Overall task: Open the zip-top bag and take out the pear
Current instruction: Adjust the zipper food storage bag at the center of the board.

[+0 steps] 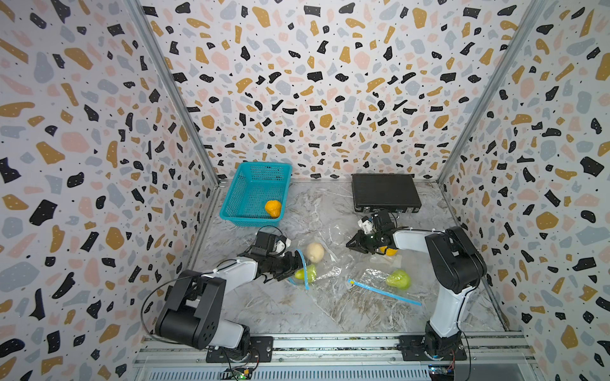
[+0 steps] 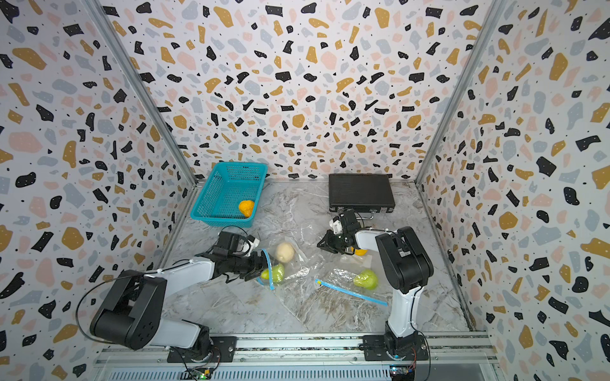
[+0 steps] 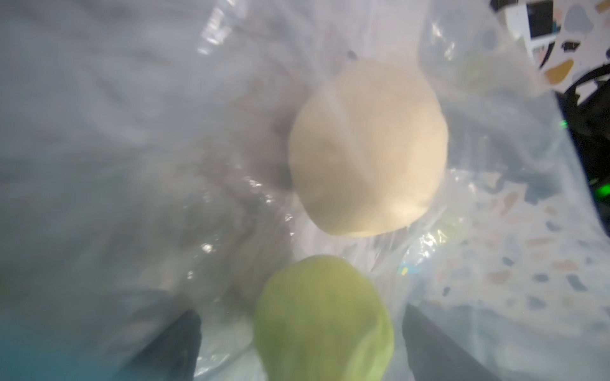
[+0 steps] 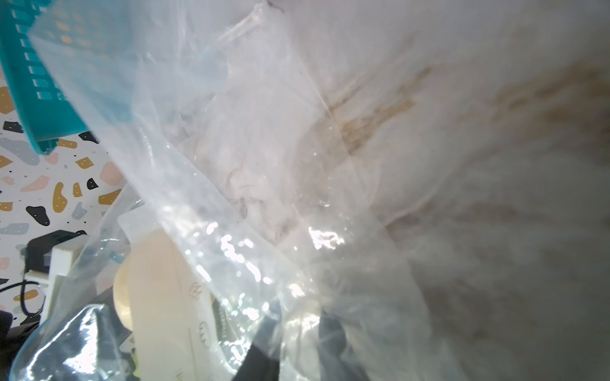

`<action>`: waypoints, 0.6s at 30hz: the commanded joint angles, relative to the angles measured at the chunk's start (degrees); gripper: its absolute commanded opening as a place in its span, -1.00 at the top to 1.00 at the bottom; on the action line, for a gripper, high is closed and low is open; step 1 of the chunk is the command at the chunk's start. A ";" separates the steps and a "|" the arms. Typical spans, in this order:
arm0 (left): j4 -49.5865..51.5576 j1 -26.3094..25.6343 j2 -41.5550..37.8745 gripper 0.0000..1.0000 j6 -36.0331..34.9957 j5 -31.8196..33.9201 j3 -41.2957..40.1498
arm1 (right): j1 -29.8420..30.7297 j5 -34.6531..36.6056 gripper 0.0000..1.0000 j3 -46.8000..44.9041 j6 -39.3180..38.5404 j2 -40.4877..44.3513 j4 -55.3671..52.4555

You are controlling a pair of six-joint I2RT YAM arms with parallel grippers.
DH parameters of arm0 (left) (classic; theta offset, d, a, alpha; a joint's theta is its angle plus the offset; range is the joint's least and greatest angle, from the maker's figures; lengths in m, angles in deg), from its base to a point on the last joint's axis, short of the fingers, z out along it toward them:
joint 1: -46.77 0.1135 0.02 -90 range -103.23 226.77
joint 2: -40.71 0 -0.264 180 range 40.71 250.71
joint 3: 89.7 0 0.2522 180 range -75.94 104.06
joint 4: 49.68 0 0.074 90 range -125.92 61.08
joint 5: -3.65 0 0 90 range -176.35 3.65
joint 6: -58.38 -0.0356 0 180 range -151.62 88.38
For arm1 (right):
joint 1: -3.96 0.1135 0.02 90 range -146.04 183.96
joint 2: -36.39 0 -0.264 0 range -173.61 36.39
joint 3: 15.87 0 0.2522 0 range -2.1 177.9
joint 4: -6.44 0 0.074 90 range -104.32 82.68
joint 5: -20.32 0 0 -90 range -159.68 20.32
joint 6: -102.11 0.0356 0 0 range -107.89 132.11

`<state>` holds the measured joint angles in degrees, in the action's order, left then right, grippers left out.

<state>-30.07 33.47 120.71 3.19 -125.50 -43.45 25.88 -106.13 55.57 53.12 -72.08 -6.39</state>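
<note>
Left gripper (image 1: 293, 269) spread at the bag mouth, pear (image 1: 305, 273) right between its fingers
Lower centre-left in a top view: jaws apart, straddling the green pear just inside the zip-top bag (image 1: 330, 273); the pear's long axis looks in line with the reach, beige fruit (image 1: 315, 252) just beyond, left arm far nearer; further right, right gripper (image 1: 354, 243) looks pinched on the bag's far film

Both top views: high above the front rail (image 1: 330, 343), looking down over the whole table (image 1: 297, 310) toward the back wall (image 1: 330, 82). Wrist views: very close, blurred, facing clear bag plastic (image 3: 132, 148).
</note>
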 commanded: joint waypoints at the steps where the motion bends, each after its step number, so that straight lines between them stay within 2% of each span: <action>1: 8.12 1.44 -4.64 -0.98 -4.85 4.11 0.35 | -0.33 0.35 0.54 1.28 0.05 -0.41 -0.10; 10: 6.41 -1.12 -2.54 -0.98 -4.78 2.72 1.29 | -0.51 -0.03 0.54 1.39 0.82 -1.05 1.31; 18: 6.89 -2.27 0.92 -1.00 -3.96 8.92 5.33 | -0.47 0.19 0.55 1.09 0.21 -0.87 0.99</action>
<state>-23.05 31.57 120.89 -0.53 -119.71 -40.57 25.59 -106.28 55.57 53.51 -72.75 -5.15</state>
